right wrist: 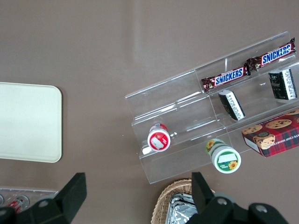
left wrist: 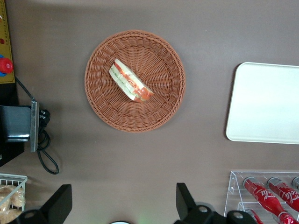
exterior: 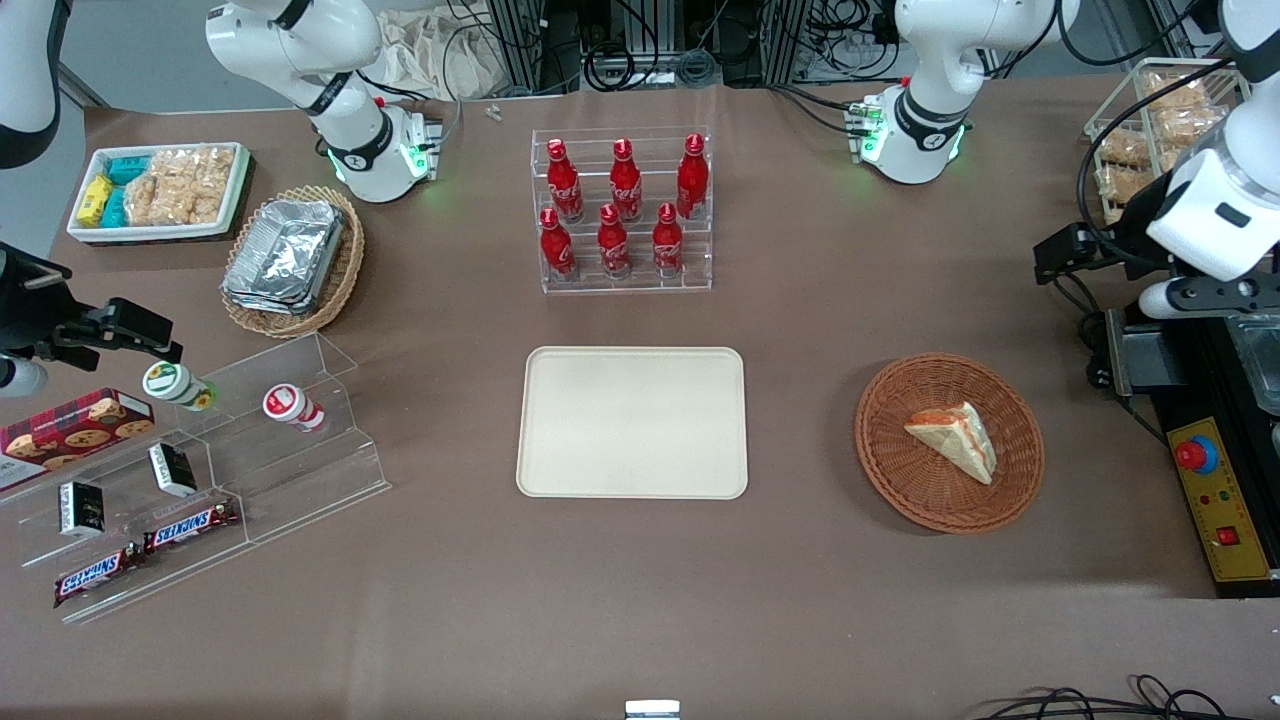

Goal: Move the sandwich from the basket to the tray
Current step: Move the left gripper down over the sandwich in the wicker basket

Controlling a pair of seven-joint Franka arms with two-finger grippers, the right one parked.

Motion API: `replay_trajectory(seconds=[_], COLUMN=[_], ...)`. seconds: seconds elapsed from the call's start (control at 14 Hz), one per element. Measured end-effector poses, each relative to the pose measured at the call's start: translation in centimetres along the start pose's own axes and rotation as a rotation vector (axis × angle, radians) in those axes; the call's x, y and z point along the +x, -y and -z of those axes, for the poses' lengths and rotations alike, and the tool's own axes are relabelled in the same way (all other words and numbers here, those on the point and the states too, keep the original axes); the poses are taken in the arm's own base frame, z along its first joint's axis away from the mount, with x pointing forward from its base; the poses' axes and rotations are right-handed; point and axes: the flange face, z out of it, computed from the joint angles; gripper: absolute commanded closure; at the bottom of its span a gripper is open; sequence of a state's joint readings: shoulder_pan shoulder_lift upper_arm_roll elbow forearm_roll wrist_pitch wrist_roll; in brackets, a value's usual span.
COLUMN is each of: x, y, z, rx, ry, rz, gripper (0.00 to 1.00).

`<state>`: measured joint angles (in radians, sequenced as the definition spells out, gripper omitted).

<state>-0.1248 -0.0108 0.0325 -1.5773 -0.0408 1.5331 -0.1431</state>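
I see the sandwich (exterior: 953, 439) lying in the basket (exterior: 900, 470), the tray (exterior: 632, 421) bare beside it, and my gripper (left wrist: 122, 205) hanging high above the table with its fingers spread wide. I'd descend straight over the wedge and pinch across its bread faces. The brown table (exterior: 640, 600) between basket and tray leaves plenty of room.

Only legible text: SNICKERS on two candy bars (right wrist: 224, 78) (right wrist: 276, 54) lying end to end on the clear acrylic stand (right wrist: 187, 116). Coca-Cola script on red bottles (exterior: 625, 180) too small to confirm.
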Motion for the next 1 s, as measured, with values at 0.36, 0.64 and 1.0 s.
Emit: replay_trajectory(seconds=[0.36,0.64,1.0], x=[0.4,4.4,9.2], y=[0.4,0.5,0.4], z=[-0.7,-7.2,-22.2], rx=[0.004,0.027,0.083], ry=[0.014,0.07,0.118], rz=[0.025,0.307,0.607], gripper=[0.0,0.0,0.0])
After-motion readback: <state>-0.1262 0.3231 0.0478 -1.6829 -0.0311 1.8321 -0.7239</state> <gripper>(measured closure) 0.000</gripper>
